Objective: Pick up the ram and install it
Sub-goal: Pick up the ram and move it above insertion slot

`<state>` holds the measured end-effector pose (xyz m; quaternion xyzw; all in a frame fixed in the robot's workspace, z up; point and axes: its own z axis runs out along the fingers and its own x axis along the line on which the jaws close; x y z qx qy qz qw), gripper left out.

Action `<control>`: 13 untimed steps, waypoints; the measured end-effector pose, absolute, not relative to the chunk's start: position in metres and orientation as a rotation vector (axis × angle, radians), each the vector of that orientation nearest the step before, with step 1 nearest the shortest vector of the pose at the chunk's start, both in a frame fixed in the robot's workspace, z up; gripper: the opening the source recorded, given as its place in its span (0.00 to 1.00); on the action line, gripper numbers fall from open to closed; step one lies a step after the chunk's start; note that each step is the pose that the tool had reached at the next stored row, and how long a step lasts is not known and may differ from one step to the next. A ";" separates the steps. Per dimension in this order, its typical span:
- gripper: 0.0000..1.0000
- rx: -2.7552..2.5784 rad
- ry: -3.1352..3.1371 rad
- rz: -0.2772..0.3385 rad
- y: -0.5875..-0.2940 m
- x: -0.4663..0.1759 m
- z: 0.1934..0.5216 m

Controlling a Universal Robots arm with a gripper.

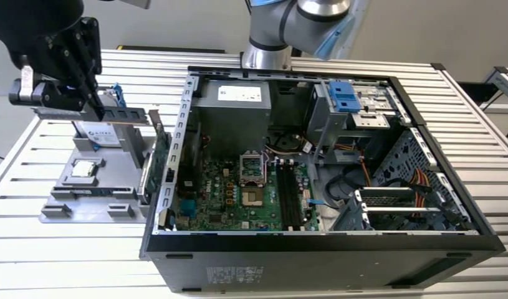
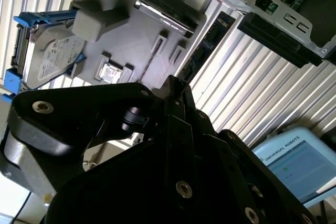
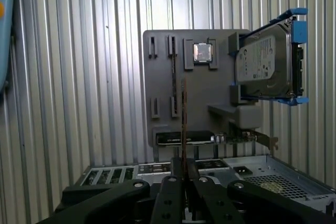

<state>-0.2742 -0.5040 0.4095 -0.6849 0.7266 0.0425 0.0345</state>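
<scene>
— Where was the ram at that moment?

— Your gripper (image 3: 184,170) had the ram (image 3: 184,119) pinched between narrow jaws. In the first wrist view you saw it edge-on, a thin line reaching out from the fingertips over the grey tray (image 3: 163,87).

— Was it clear of the tray?

— Yes, you held it in the air above the tray. In the first wrist view its edge ran just beside the tray's long slot (image 3: 174,77), not in line with it. In the second wrist view you saw its dark flat face stretching away from the fingers, near the case's metal edge.

— And the other parts?

— The drive (image 3: 265,59), in its blue bracket, sat at one end of the tray. The chip (image 3: 202,52) lay in its pocket just beside the drive. Both were apart from your gripper.

— Where was the gripper relative to the case?

— In the exterior view you had the gripper above the tray, on the exterior view's left of the open case (image 1: 320,265). Tray and case both rested on the slatted table (image 1: 71,249). The ram was outside the case, well apart from the board (image 1: 220,199).
</scene>
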 end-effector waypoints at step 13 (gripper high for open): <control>0.00 -2.106 2.234 0.131 -0.504 -0.269 0.409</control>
